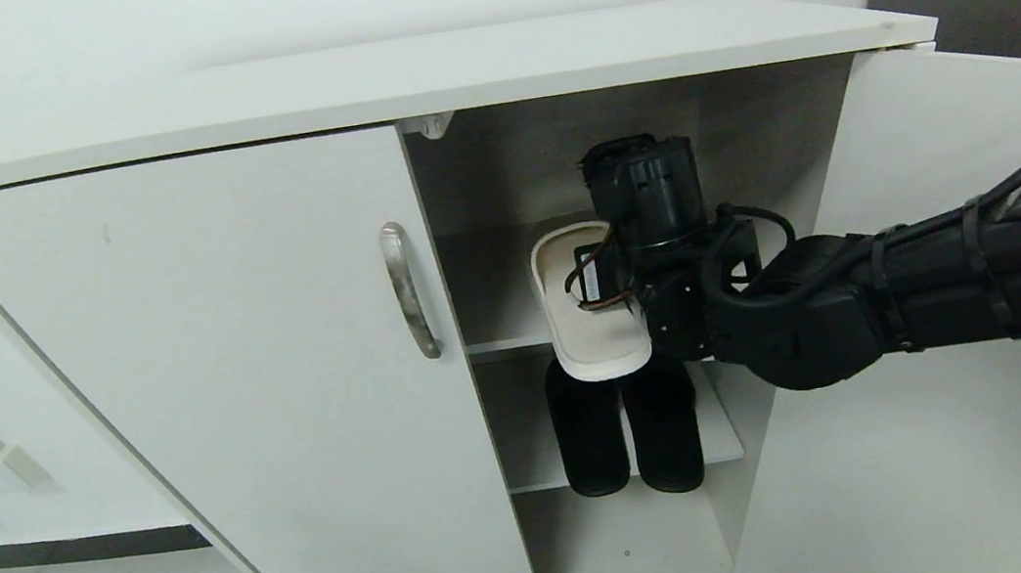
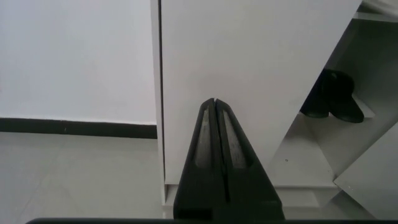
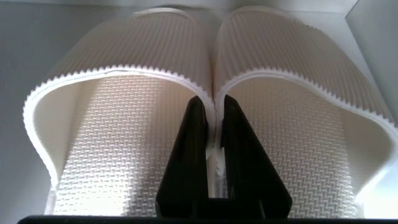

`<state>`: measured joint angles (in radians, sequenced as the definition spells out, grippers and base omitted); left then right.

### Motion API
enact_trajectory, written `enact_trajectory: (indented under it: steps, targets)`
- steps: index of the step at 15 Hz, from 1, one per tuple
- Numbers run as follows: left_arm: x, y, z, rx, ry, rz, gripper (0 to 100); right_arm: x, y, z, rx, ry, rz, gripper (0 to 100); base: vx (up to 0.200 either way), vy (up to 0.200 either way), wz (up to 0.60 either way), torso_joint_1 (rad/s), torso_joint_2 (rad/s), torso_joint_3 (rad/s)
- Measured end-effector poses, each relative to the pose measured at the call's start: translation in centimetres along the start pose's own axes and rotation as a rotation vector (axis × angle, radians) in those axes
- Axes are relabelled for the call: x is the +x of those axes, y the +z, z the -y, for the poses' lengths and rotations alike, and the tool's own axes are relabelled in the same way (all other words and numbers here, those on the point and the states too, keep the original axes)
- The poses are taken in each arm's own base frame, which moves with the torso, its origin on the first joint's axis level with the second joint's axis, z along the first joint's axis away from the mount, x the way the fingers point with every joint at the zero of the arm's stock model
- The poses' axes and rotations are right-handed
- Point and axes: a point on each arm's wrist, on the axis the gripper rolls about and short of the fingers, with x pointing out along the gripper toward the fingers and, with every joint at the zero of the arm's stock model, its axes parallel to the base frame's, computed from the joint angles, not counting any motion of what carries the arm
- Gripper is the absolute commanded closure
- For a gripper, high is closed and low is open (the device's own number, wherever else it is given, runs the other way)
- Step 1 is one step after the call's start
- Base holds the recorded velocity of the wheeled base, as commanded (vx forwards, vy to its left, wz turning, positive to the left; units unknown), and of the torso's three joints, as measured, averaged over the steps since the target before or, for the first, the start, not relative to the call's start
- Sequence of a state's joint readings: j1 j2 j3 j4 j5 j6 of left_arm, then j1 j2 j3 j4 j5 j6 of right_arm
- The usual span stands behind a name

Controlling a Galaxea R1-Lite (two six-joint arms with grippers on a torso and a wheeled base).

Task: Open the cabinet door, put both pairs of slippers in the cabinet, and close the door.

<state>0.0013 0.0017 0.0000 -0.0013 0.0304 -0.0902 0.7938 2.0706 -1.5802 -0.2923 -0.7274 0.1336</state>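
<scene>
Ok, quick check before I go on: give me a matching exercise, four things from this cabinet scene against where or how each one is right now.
Things
1. black slippers
2. white slippers
3. left cabinet door
4. right cabinet door

States
A. swung open
B. pinched in the right gripper at the upper shelf
C. closed
D. side by side on the lower shelf

Pairs: 1-D, 2-B, 3-C, 4-A
</scene>
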Motion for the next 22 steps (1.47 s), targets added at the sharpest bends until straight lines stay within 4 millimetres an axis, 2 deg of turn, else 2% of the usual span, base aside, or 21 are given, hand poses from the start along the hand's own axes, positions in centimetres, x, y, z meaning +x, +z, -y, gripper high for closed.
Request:
enact_trajectory:
  steps: [9, 14, 22]
  targets:
    - [0.0, 0.0, 0.0, 0.0, 0.0, 0.0, 100, 3.1, 2.2, -0.4, 0.061, -0.015, -0.023, 100, 0.0, 0.0, 0.0, 0.0, 0.0, 0.0]
    - [0.0, 0.0, 0.0, -0.001, 0.0, 0.0, 100, 3.9, 2.2, -0.7, 0.049, -0.008, -0.04, 100, 0.0, 0.0, 0.0, 0.0, 0.0, 0.0]
    - [0.0, 0.0, 0.0, -0.002, 0.003, 0.0, 100, 4.7, 0.9, -1.0, 0.034, -0.016, -0.065, 100, 0.0, 0.0, 0.0, 0.0, 0.0, 0.0]
